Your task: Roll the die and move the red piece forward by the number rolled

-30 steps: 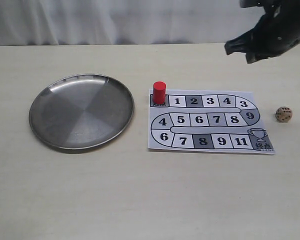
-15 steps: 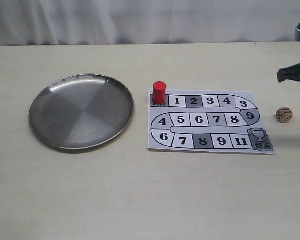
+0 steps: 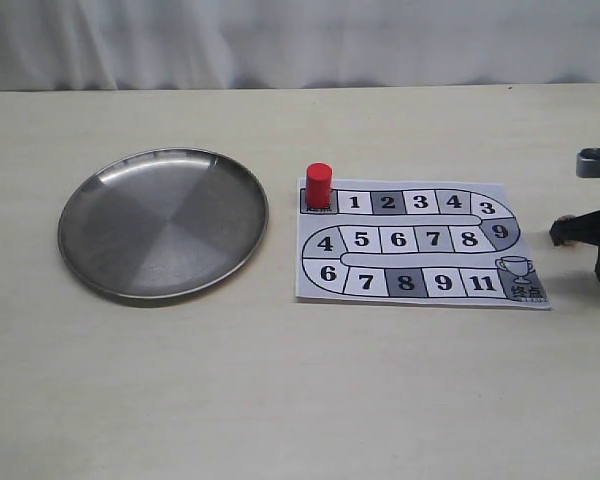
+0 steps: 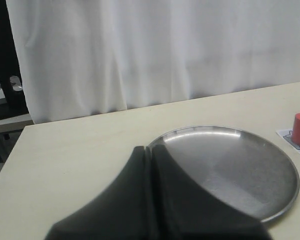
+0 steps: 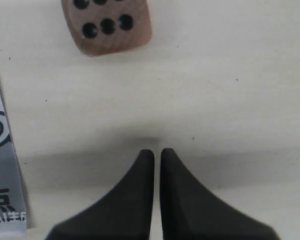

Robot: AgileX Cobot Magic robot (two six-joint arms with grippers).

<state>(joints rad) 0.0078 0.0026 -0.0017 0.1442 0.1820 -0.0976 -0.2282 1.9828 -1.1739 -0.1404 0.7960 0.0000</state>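
Right claw [image 5: 152,155]: low over the bench at the far right of the scene, just off the right edge of the board. Its two dark fingers are drawn together with only a thin slit between them, and they grip nothing.
Die [image 5: 107,22]: lies on the bench just past the right claw's fingertips, with a clear strip of bench between them. It is a tan cube with two rows of three dark pips facing the wrist camera, one row cut by the picture's edge. From across the room the claw stands in front of it, so I cannot pick it out there.
Board [image 3: 430,262]: a printed paper sheet lying flat, right of centre. A winding track of numbered squares runs to a trophy square at its near right corner, the corner closest to the die.
Red piece [image 3: 319,185]: stands upright on the dark square at the far left corner of the board, just left of the square marked 1.
Plate [image 3: 160,225]: a round metal dish on the bench left of the board, close beside it but not touching.
Left claw [image 4: 149,150]: seen only from its own wrist, raised above the bench on the left. Its fingers are pressed together with nothing between, and the plate and red piece lie beyond it.
Bench [image 3: 280,400]: a pale, flat top.
Curtain [image 3: 280,40]: white, hanging along the far edge.
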